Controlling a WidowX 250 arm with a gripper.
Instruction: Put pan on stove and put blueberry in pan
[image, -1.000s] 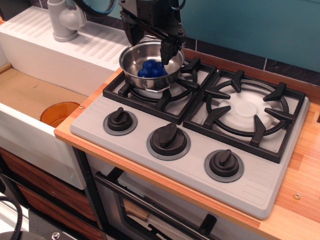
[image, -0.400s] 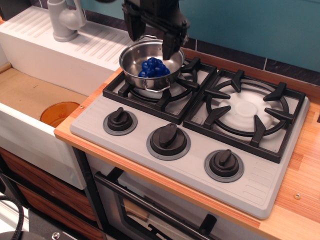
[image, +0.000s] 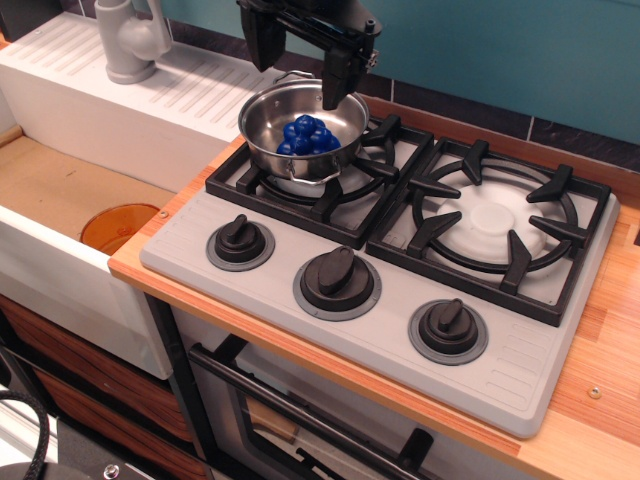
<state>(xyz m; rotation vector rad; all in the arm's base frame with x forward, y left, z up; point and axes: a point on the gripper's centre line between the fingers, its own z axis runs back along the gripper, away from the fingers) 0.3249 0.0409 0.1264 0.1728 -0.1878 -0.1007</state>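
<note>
The shiny steel pan (image: 303, 128) sits on the left burner grate of the grey stove (image: 385, 262). The blueberry (image: 309, 136), a cluster of glossy dark-blue balls, lies inside the pan. My gripper (image: 297, 70) hangs just above the pan's far rim with its black fingers (image: 334, 82) spread apart and nothing between them. The upper part of the arm is cut off by the top edge of the frame.
The right burner grate (image: 495, 224) is bare. Three black knobs (image: 337, 277) line the stove front. A white sink (image: 70, 190) with an orange disc (image: 118, 225) in its basin and a tap (image: 128, 40) lies to the left. A wooden counter edge (image: 590, 390) borders the stove.
My gripper has risen from inside the pan to above its rim, empty. The blueberry stays in the pan, shifted slightly. The pan has not moved.
</note>
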